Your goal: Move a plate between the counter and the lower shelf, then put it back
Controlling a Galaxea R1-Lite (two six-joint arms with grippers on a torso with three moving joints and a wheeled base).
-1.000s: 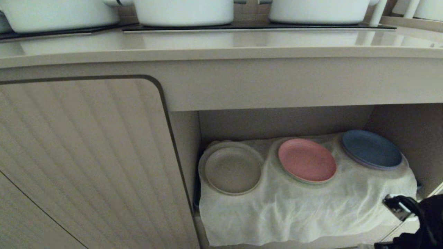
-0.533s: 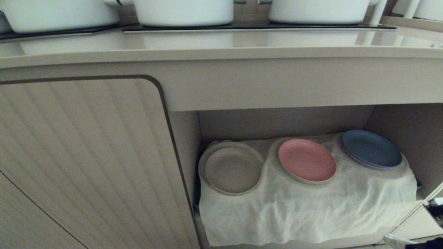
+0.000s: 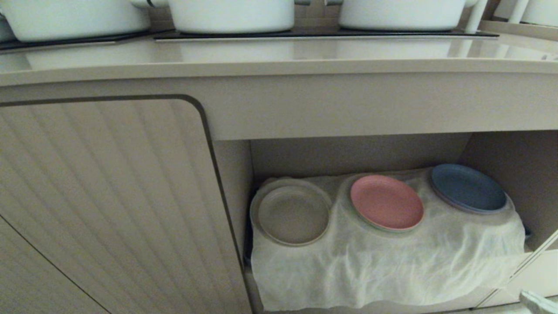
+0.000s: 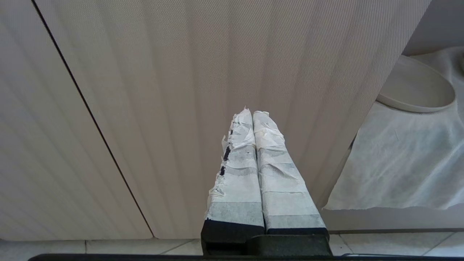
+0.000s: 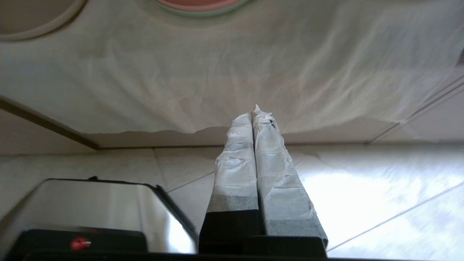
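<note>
Beige ribbed cupboard door [image 3: 104, 200] fills the left of my head view, and my left end effector [image 4: 252, 113] hangs in front of it, its taped fingers pressed together with nothing between them. Above runs the bench [image 3: 279, 56], with three white pots [image 3: 231, 15] on its black hob panels [image 3: 305, 34] up at 12 o'clock. Right of the door opens the lower shelf [image 3: 357, 152], its floor draped with a wrinkled white cloth [image 3: 383, 270]. On that cloth the plate [image 3: 293, 214] lies flat at the left end, close to the shelf's side wall. At its 3 o'clock sits a pink plate [image 3: 386, 202], close beside it but apart, and further round toward 2 o'clock a blue plate [image 3: 468, 188] lies against the back right corner. My right end effector [image 5: 254, 110] is low in front of the cloth's hanging edge, over the tiled floor [image 5: 362, 188], fingers closed on nothing. One taped fingertip [image 3: 538, 302] shows at 5 o'clock in the head view.
</note>
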